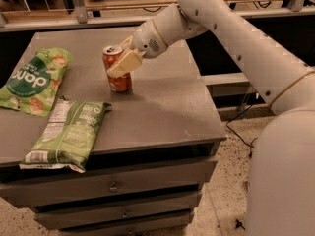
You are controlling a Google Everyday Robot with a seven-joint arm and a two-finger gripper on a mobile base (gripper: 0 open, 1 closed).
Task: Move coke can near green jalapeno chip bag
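Your gripper (pixel 120 58) is over the back middle of the tabletop (pixel 167 107). Its fingers (pixel 124 63) are opening around the upper half of the coke can (pixel 118 78), and one pale finger lies slanted across the front of it. The can is upright, and its base rests on the tabletop. The green jalapeno chip bag (pixel 69 134) lies flat at the front left, apart from the can, and its near end reaches the front edge. The first risk is the grip itself. It would be high and slanted on a smooth round can, so a quick sideways move could make the can turn in the fingers, slip out and roll away. The second risk is at the arrival. If you come too low or too far, the can may push the light bag over the front edge. It may also land on the crinkly bag, where it would tip. Take care also with the brighter green bag (pixel 34 80) at the left, because it is the wrong target. Set the can down on bare tabletop just beside the olive bag.
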